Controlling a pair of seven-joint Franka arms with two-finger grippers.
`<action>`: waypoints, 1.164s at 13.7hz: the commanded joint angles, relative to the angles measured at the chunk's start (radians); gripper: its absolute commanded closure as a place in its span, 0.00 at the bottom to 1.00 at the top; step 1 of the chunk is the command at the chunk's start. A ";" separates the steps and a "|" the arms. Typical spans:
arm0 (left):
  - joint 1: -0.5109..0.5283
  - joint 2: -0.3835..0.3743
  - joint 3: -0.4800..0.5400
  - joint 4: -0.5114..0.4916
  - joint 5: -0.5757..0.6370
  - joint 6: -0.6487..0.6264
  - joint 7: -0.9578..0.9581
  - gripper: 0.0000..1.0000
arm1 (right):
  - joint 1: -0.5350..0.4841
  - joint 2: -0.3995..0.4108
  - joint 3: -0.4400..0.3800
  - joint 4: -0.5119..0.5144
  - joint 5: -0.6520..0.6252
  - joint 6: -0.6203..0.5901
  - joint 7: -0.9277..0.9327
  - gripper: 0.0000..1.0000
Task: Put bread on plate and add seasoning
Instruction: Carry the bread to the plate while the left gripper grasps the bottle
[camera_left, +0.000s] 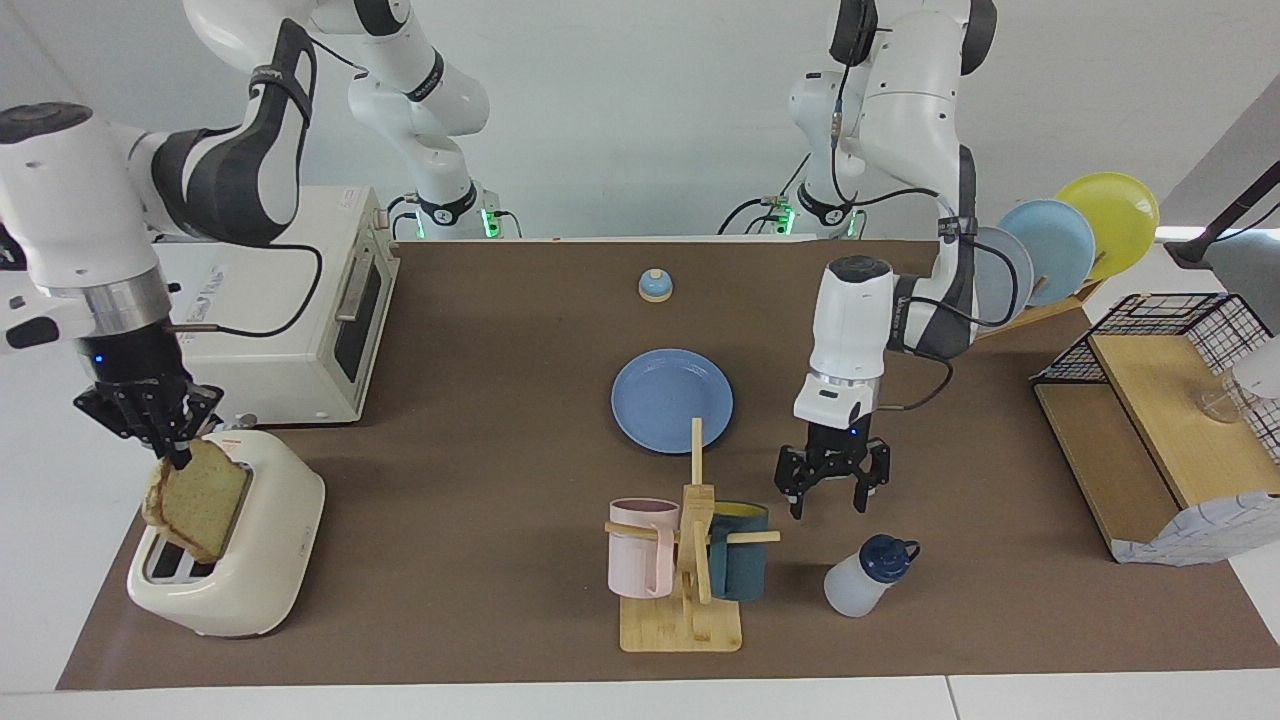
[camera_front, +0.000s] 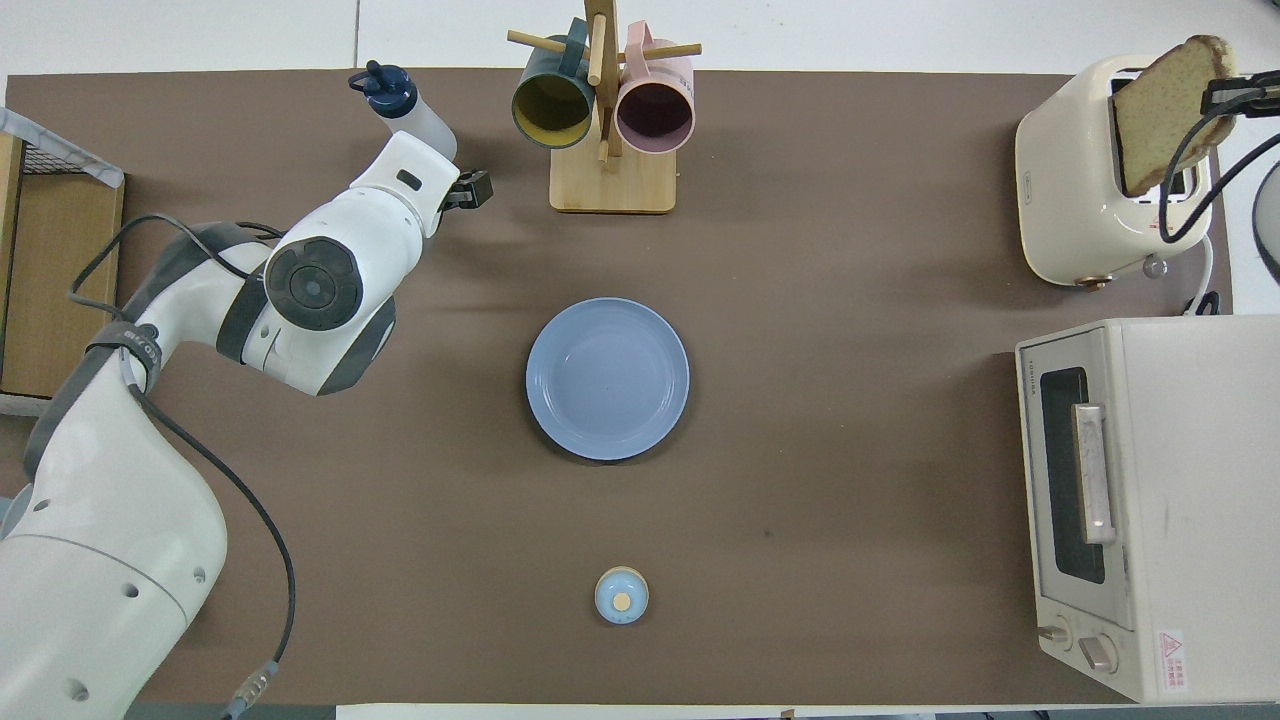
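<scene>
Tan bread (camera_left: 197, 497), clamped in the right end effector (camera_left: 170, 452), hangs over the toaster (camera_left: 255, 570), the blue plate (camera_left: 672, 400) mid-bench lies bare, and the left end effector (camera_left: 829, 493) gapes beside the untouched seasoning (camera_left: 866, 577).

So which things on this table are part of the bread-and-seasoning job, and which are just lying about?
In the job:
tan toast slice, held by right gripper
round blue plate
white navy-capped seasoning bottle
open left gripper

Lying about:
cream toaster
toaster oven
wooden mug rack
blue bell
</scene>
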 joint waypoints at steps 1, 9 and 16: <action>-0.010 0.091 0.034 0.111 0.029 0.028 -0.033 0.00 | 0.038 -0.080 0.047 0.069 0.009 -0.189 -0.057 1.00; 0.025 0.142 0.034 0.195 0.031 0.032 -0.029 0.00 | 0.299 -0.209 0.083 -0.063 0.068 -0.291 0.352 1.00; 0.026 0.173 0.034 0.240 0.038 0.023 -0.021 0.00 | 0.607 -0.294 0.085 -0.408 0.201 0.066 0.790 1.00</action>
